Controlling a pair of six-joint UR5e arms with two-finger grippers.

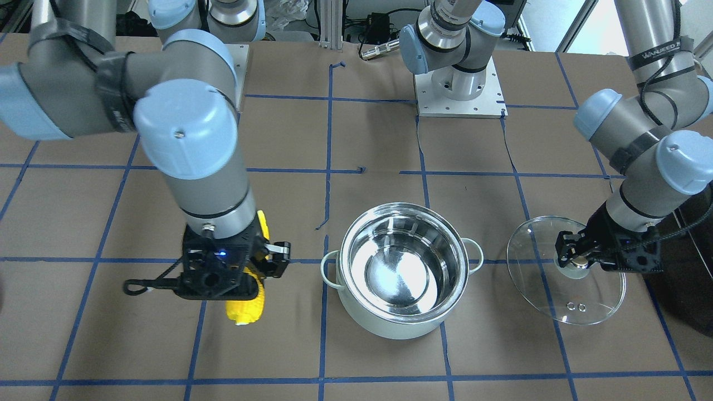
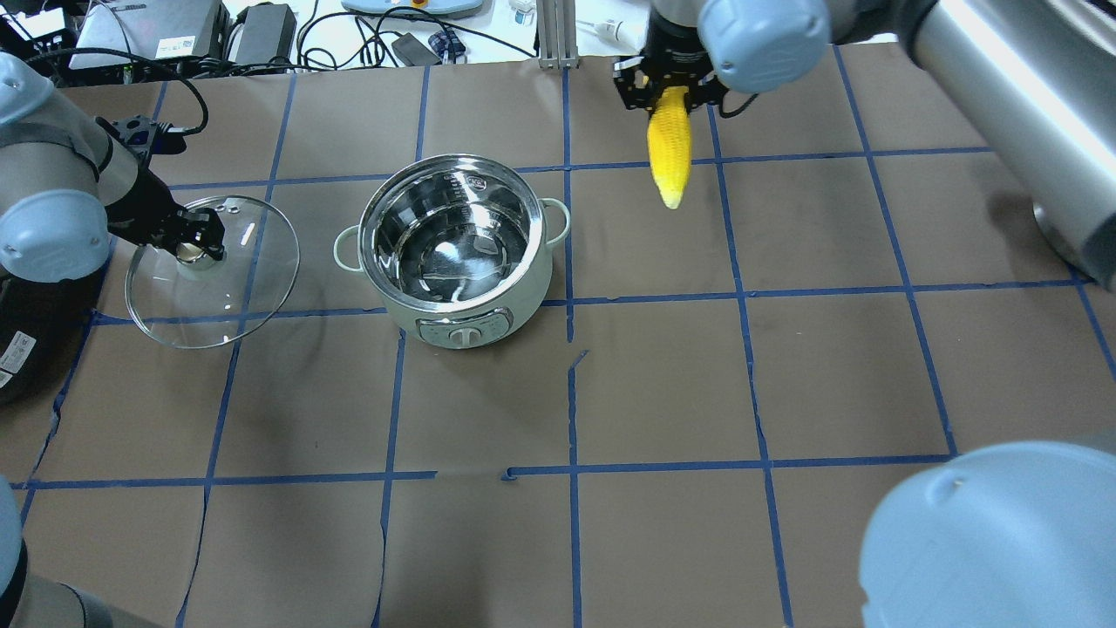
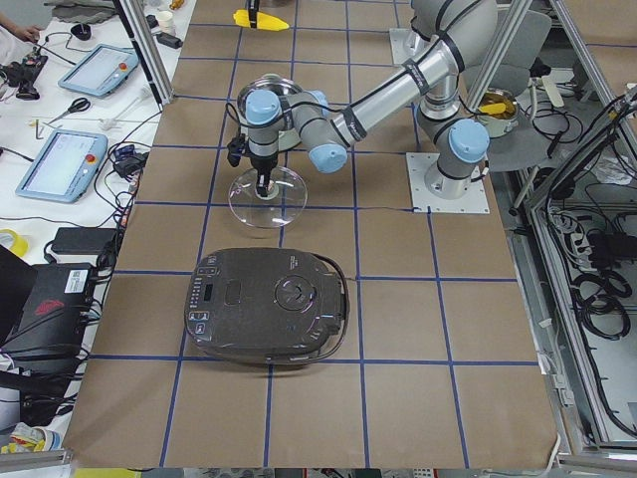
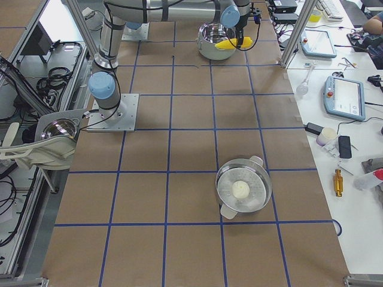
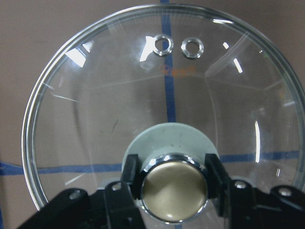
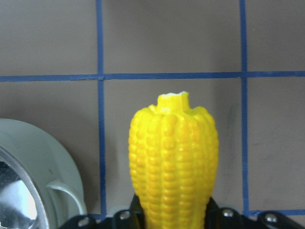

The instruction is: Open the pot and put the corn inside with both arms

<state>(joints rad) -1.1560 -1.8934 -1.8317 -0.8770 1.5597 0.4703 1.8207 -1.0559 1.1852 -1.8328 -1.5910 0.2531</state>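
— Pot (image 1: 384, 326)?
— Stands uncovered on the surface (image 2: 663, 375), brown paper gridded with blue tape (image 2: 741, 296). Round, pale mint outside, mirror-bright steel inside, two small loop handles (image 2: 558, 218).
— And the lid (image 2: 248, 292)?
— Clear domed glass, steel-rimmed, tilted, just beside the pot on the robot's left. Held by the left claw (image 2: 202, 246), clamped on the brass-coloured knob (image 5: 174, 188).
— Corn (image 2: 670, 157)?
— Bright yellow, ridged in rows, tapered. Pinched in the right claw (image 2: 669, 98), pale tip pointing away from it, above the surface on the pot's other side and apart from it.
— Anything else around?
— Further left of the lid, a large flat black appliance (image 3: 269, 304). Far along the surface to the robot's right, well apart, a second steel pot (image 4: 222, 173).
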